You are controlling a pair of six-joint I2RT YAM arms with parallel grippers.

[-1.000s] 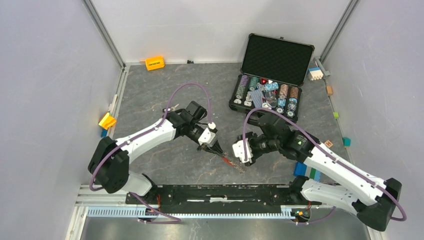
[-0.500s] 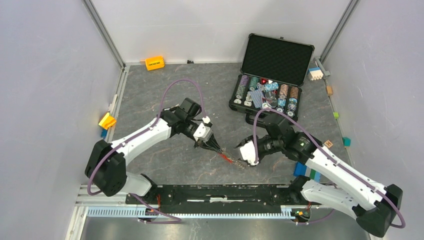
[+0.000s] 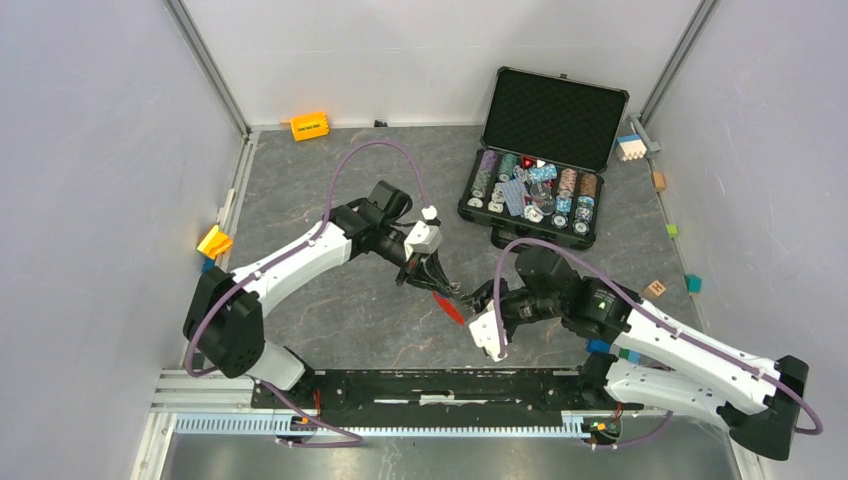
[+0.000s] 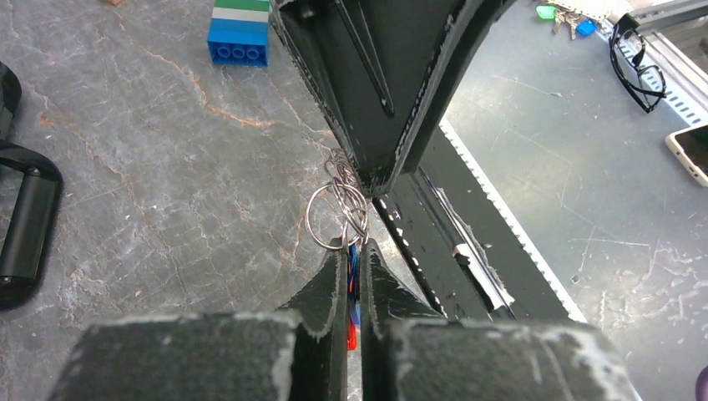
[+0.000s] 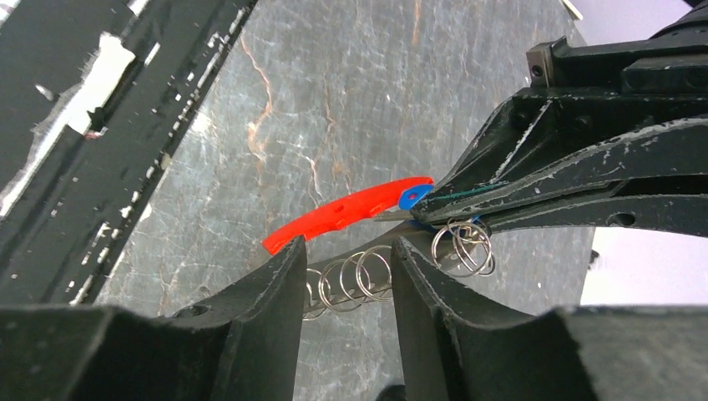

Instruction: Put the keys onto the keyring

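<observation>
Near the near edge of the bench (image 3: 300, 190), our left claw (image 4: 356, 251) clenches the red fob (image 5: 334, 219) of the keyring (image 5: 463, 246). Our right claw (image 5: 349, 251) straddles its chain (image 5: 355, 280), but does not grip it yet. We judge the keys remain unthreaded.

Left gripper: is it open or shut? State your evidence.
The left gripper is shut on the keyring: its fingers pinch the red fob, rings protruding beyond them.

A: The keyring (image 5: 366, 274), what is it made of?
B: Thin bright metal wire, polished. Its fob (image 5: 338, 215) is smooth red plastic, a little glossy.
A: And the counter (image 5: 334, 100)?
B: Grey stone look, matt, with fine scratches and orange veins. Both the left end effector (image 4: 356, 252) and right end effector (image 5: 349, 251) are matt black plastic, edges scuffed pale.
</observation>
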